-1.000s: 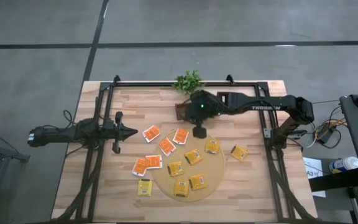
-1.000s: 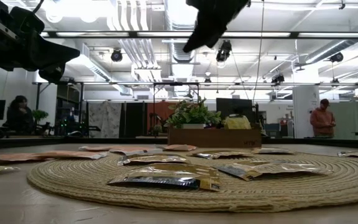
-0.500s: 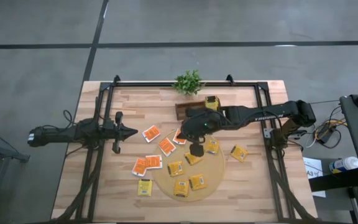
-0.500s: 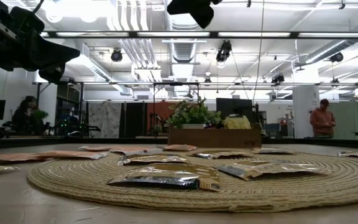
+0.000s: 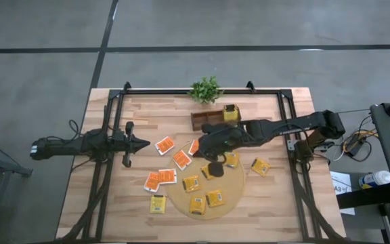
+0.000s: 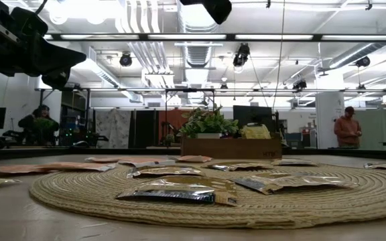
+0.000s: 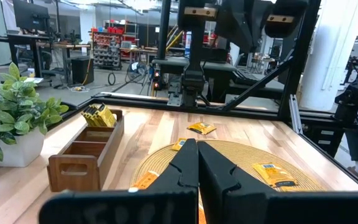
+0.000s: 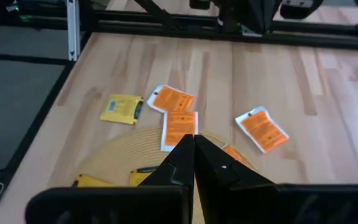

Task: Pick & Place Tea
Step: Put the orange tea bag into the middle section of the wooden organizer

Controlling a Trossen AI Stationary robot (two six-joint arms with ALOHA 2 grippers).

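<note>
High view — right gripper (image 5: 214, 165), fingers together, empty, above the round mat (image 5: 232, 186); tea packets (image 5: 210, 171) scattered on and beside it. Left gripper (image 5: 141, 144) closed, waiting well apart.

Right wrist view — orange packets (image 8: 179, 127) overlap; descending with closed fingers would risk pushing, not gripping, or lifting two.

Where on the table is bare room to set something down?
Bare wood lies between the round woven mat and the table's right frame rail, below the lone yellow tea packet, and in the near-left corner beside another yellow packet. The mat's centre is crowded.
</note>
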